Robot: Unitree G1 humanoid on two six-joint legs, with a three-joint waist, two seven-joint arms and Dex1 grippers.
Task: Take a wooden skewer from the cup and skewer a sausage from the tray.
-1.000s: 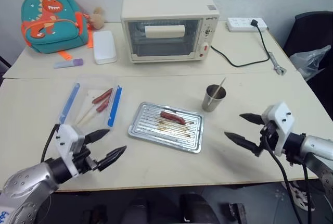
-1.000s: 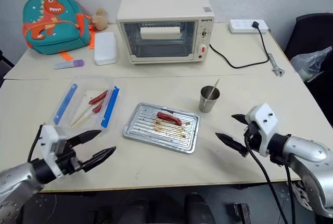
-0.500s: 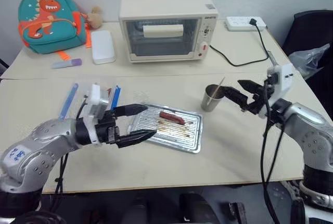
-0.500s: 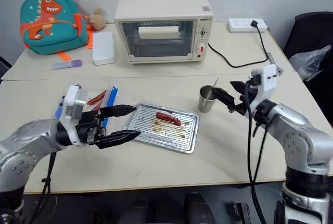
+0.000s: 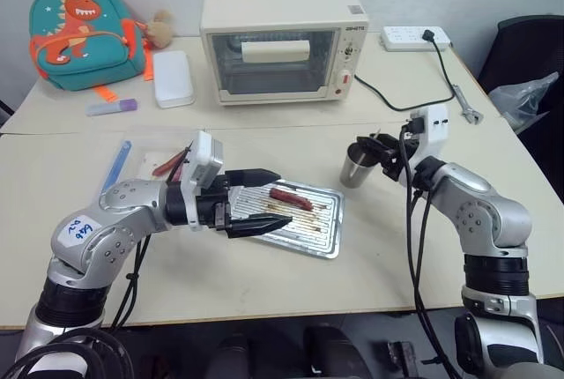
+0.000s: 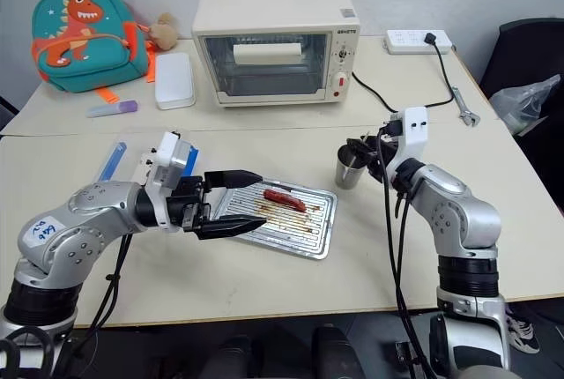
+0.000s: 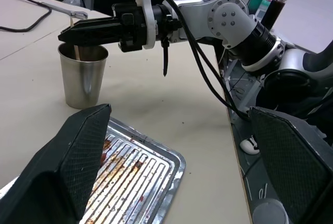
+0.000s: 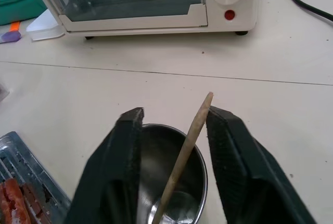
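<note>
Right gripper [image 8: 174, 125] has moved to the small grey steel cup [image 5: 357, 166], fingers narrowing around the thin pale wooden skewer [image 8: 183, 156]; left gripper [image 5: 264, 200] is hovering, fingers apart, over the ribbed silver tray [image 5: 319, 236].

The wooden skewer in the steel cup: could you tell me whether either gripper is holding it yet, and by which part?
Not yet. The right gripper brackets the thin pale wooden skewer's upper end, jaws still apart. The left gripper holds nothing.
</note>
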